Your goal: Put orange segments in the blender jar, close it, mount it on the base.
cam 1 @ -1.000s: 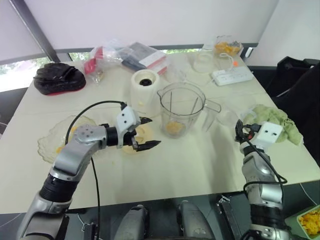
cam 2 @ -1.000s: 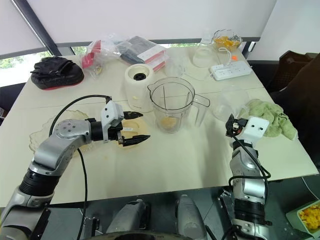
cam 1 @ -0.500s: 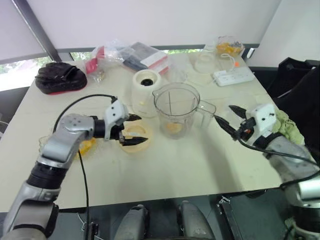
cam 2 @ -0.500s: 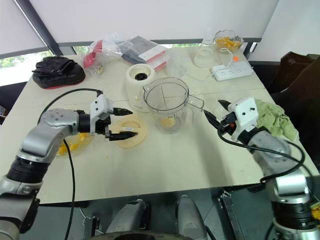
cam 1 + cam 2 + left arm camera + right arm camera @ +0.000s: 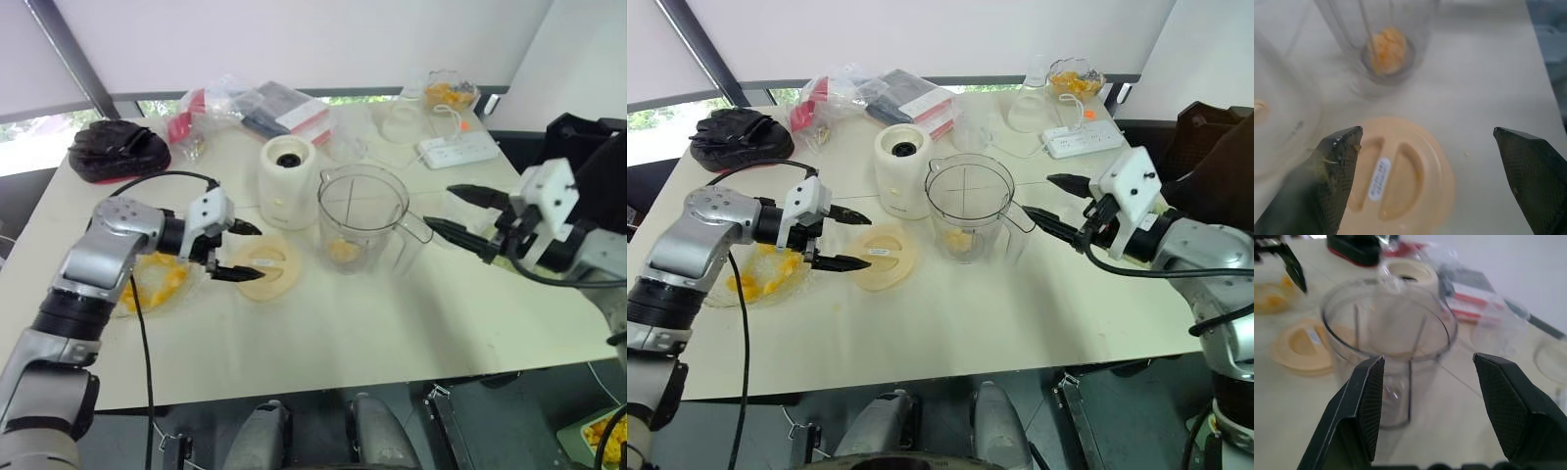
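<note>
Nearest to me on the table [image 5: 323,333], the left gripper [image 5: 257,255] hangs with its fingers wide apart and empty, just over the near-left edge of the lid [image 5: 269,269], between it and the plate [image 5: 108,294] of orange segments [image 5: 155,279]. I judge the segments soft, wet and slippery: pinch one lightly across its thick middle, as a hard squeeze would burst it. The lid lies flat, just beside the jar [image 5: 361,211] on its left. It looks like stiff, light plastic with a raised bar across the centre, and that bar is the place to grip, since the flat rim gives the fingers nothing to bite. The right gripper [image 5: 438,206] is only partly open and empty, pointing at the jar from the right, close to the handle [image 5: 419,231]; I see no contact. The jar stands upright and uncapped at mid-table with some orange [image 5: 343,251] at its bottom. Its clear wall looks rigid, smooth and light, so it may slide or tip under a sideways push. Take it by the handle, or span the wall low down. Just behind the lid and to the jar's left stands the white base [image 5: 287,181], apart from the jar and with nothing mounted on it.
</note>
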### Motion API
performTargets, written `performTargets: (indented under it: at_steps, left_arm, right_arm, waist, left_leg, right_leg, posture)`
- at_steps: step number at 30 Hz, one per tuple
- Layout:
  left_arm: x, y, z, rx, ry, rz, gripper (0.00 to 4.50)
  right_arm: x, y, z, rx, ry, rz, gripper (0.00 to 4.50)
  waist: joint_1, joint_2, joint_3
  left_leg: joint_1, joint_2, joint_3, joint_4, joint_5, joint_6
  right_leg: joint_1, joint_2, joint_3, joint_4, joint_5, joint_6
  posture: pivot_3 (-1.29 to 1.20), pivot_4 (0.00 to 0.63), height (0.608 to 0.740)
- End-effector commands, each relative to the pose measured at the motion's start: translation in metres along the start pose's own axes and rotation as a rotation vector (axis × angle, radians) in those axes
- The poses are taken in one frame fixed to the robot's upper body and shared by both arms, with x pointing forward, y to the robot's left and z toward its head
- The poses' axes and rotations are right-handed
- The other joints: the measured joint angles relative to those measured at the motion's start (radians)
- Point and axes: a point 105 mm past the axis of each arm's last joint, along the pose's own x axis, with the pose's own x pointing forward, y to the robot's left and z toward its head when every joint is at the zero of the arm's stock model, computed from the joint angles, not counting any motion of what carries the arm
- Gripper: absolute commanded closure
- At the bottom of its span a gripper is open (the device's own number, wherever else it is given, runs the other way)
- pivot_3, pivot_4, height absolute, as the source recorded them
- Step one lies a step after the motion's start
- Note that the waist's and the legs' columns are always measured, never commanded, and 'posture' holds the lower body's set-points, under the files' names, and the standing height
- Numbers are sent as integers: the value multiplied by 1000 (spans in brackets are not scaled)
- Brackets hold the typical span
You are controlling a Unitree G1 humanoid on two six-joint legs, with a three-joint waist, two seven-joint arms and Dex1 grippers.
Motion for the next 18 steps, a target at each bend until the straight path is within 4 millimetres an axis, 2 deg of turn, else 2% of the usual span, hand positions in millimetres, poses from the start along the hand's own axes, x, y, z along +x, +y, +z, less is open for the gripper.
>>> performTargets:
  at_steps: [1,4,10,14,18]
  left_arm:
    - [-9,5,-5,74,88,-48,0]
    - [-9,9,-9,80,121,-99,0]
    - [2,20,-14,99,158,-161,0]
    - [13,27,-16,113,179,-188,0]
    - [24,33,-15,108,187,-211,0]
  right_arm:
    - [-4,4,37,-28,-94,53,1489]
    - [-1,20,47,0,-106,147,1489]
    - [1,61,52,42,-97,308,1489]
    - [1,77,50,69,-88,339,1489]
    - [1,88,43,86,-61,350,1489]
  waist:
    - [3,0,0]
    - [14,-1,0]
    - [24,-2,1]
    - [21,-4,2]
    - [19,-5,2]
  left_leg:
    - [0,0,0,0,0,0]
    - [0,0,0,0,0,0]
    - [-5,0,-3,2,0,1]
    - [-7,0,-3,3,-1,1]
    - [-15,0,-3,5,0,-1]
  right_leg:
    - [0,0,0,0,0,0]
    - [0,0,0,0,0,0]
    - [-1,-1,-3,-3,0,0]
    - [-1,-1,-4,-6,0,1]
    - [-9,-1,-4,-4,1,1]
  posture:
    - [0,150,740]
    - [0,150,740]
    - [0,150,740]
    - [0,150,740]
    - [0,150,740]
